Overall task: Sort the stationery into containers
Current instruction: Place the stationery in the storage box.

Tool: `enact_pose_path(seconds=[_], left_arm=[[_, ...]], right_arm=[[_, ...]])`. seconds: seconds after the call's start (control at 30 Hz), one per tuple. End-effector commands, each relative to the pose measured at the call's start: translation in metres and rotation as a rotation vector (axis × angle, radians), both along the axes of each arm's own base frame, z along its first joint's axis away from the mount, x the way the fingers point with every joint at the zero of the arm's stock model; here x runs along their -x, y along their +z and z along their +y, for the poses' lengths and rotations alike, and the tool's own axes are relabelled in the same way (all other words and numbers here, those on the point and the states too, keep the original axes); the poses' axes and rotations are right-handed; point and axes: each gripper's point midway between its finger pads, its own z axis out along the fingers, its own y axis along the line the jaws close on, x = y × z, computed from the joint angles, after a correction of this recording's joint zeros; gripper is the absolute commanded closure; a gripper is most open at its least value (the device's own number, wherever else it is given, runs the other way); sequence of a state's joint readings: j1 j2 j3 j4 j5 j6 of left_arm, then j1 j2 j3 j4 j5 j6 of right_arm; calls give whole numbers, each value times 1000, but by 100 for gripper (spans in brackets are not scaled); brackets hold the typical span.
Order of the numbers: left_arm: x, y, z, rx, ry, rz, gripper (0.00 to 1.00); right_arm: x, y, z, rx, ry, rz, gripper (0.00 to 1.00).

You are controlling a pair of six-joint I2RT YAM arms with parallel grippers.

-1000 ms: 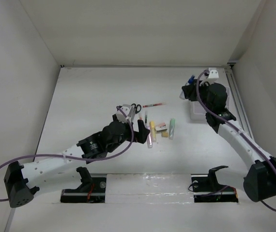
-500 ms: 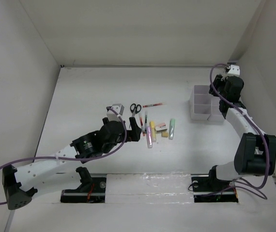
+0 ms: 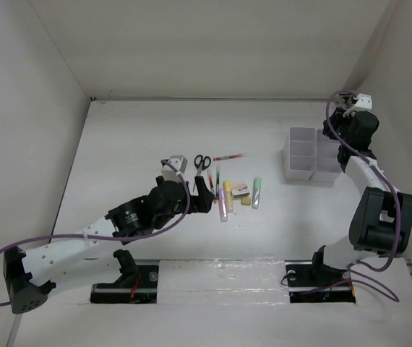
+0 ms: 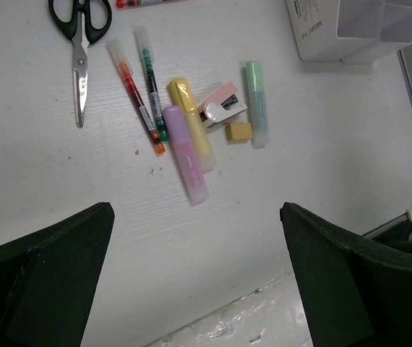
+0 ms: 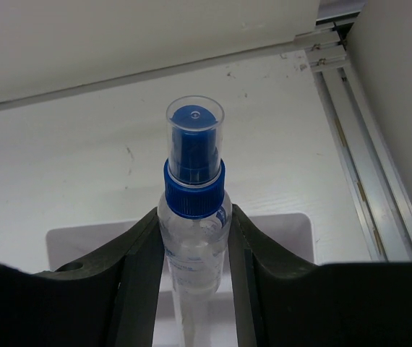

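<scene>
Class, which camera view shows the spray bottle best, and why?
The right wrist view: the bottle sits centre frame, blue cap and clear cover sharp, gripped by the right end effector. In the top view I cannot make it out. The left wrist view lacks it.

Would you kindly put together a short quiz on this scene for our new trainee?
1. True or false: the right gripper grips a blue-capped spray bottle.
2. The handles of the scissors are: A black, B red, C yellow.
3. Are the jaws of the left gripper open or shut?
Key: 1 true; 2 A; 3 open.
</scene>
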State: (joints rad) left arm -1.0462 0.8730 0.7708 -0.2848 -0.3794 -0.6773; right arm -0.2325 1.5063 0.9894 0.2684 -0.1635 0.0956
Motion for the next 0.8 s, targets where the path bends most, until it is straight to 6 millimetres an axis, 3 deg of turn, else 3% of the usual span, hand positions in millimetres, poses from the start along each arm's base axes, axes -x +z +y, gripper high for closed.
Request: enact_pose_path(seconds=[0.0, 0.1, 0.13, 0.3, 0.4, 0.47, 0.5, 0.53, 0.77], left_arm=[[1, 3, -5, 21, -31, -20, 0], [1, 3, -5, 21, -31, -20, 0], [3, 3, -7, 24, -41, -15, 0], [7, 2, -12, 37, -85, -23, 0], [7, 5, -11, 46, -85, -29, 0], [7, 5, -11, 46, -85, -29, 0], [7, 5, -11, 46, -85, -29, 0], [7, 5, -11, 46, -85, -29, 0], [8, 5, -12, 42, -98, -29, 0]], right_arm=[[-20, 40, -10, 8, 21, -142, 100], [-25, 29, -11, -8, 32, -130, 100], [-26, 36, -16, -13, 22, -158, 100], [-30, 34, -7, -48, 65, -192, 100], [-29, 29, -6, -48, 65, -194, 88], [-24, 24, -7, -48, 54, -189, 70], [-23, 22, -10, -45, 35, -189, 67], [-22, 27, -12, -40, 25, -200, 67], [-15, 14, -18, -26, -18, -168, 66]])
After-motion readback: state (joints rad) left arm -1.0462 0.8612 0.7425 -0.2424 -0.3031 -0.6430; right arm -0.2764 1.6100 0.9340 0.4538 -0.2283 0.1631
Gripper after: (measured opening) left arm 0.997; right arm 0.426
